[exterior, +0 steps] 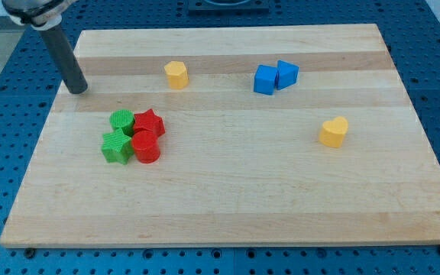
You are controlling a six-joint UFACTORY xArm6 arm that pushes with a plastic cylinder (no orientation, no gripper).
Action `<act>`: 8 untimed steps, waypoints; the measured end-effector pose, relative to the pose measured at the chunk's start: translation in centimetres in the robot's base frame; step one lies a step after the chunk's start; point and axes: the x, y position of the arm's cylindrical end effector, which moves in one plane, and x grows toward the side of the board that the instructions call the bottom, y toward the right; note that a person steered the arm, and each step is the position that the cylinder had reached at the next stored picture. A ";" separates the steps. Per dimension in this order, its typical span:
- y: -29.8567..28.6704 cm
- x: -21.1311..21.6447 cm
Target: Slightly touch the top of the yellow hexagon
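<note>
The yellow hexagon (176,74) stands on the wooden board (228,191) near the view's top, left of centre. My tip (77,89) rests on the board at the upper left, well to the left of the hexagon and a little lower than it, not touching any block. The dark rod rises from the tip toward the view's top left corner.
A yellow heart (333,131) sits at the right. Two blue blocks (274,77) touch each other right of the hexagon. A cluster of a green cylinder (121,121), green star (116,147), red star (150,122) and red cylinder (146,147) lies below my tip.
</note>
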 end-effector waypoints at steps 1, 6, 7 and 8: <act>-0.4 -1.9; 17.9 3.1; 13.2 1.9; 10.3 -1.5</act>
